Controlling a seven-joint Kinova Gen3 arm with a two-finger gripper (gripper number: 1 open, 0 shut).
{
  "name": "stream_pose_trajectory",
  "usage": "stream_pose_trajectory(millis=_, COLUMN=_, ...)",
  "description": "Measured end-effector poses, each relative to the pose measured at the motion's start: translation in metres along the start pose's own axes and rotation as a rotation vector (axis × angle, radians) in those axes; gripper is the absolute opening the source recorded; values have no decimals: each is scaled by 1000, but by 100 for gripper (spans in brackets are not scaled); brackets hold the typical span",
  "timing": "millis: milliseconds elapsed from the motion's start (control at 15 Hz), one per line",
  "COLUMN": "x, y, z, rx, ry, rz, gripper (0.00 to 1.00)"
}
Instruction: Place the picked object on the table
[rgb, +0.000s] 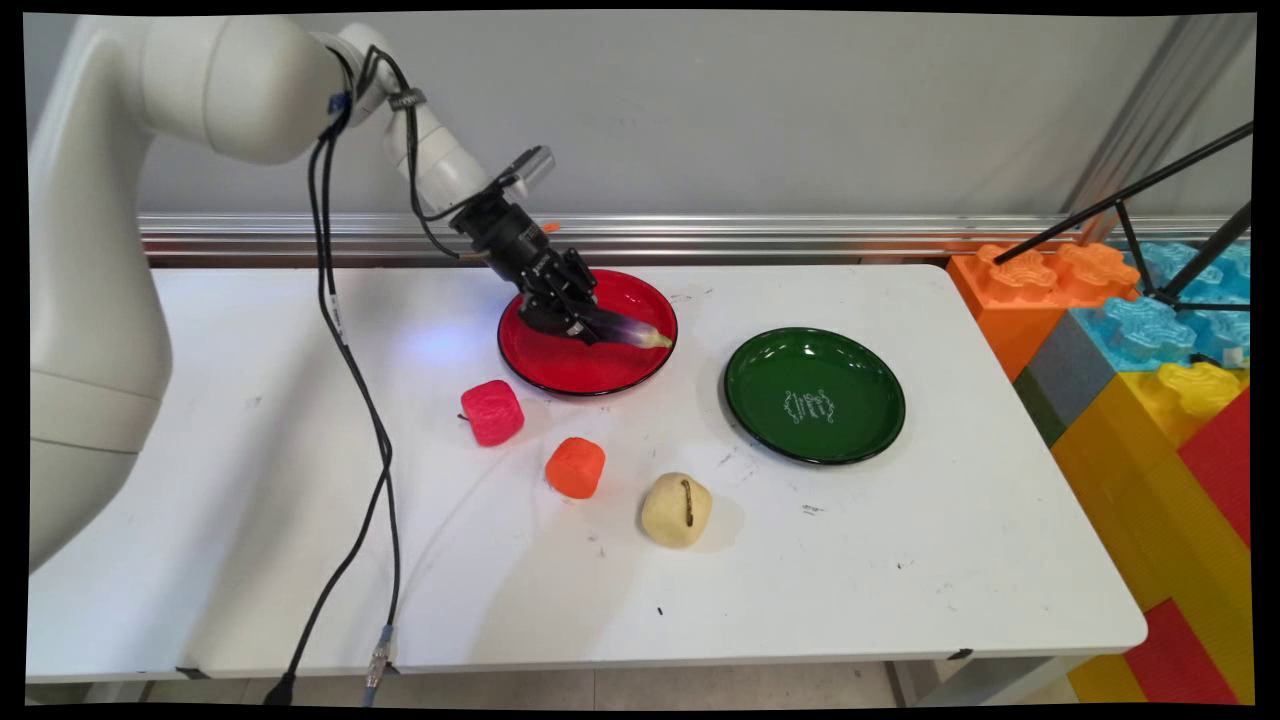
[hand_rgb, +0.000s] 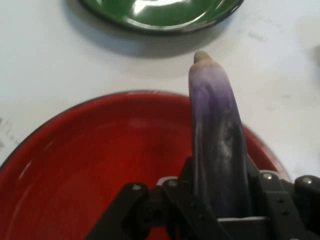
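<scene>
My gripper (rgb: 578, 318) is shut on a purple eggplant (rgb: 628, 329), tilted low over the red plate (rgb: 560, 365) at the table's back middle. In the hand view the eggplant (hand_rgb: 217, 130) sticks out from between the fingers (hand_rgb: 186, 172), its pale tip reaching past the red plate's rim (hand_rgb: 60, 125) toward the green plate (hand_rgb: 165, 15). Whether the eggplant touches the red plate I cannot tell.
A green plate (rgb: 870, 400) lies to the right of the red one. In front of the red plate sit a red apple-like toy (rgb: 492, 412), an orange toy (rgb: 575, 467) and a beige potato-like toy (rgb: 676, 510). Large coloured blocks (rgb: 1150, 350) stand past the table's right edge.
</scene>
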Motion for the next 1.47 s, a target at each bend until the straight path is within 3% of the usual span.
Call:
stream_pose_trajectory(millis=667, x=15, y=63, z=-31, rx=-98, ry=61, rz=5, gripper=0)
stream_pose_trajectory(millis=1467, x=-12, y=140, z=-58, rx=-227, ry=63, rz=-3, gripper=0)
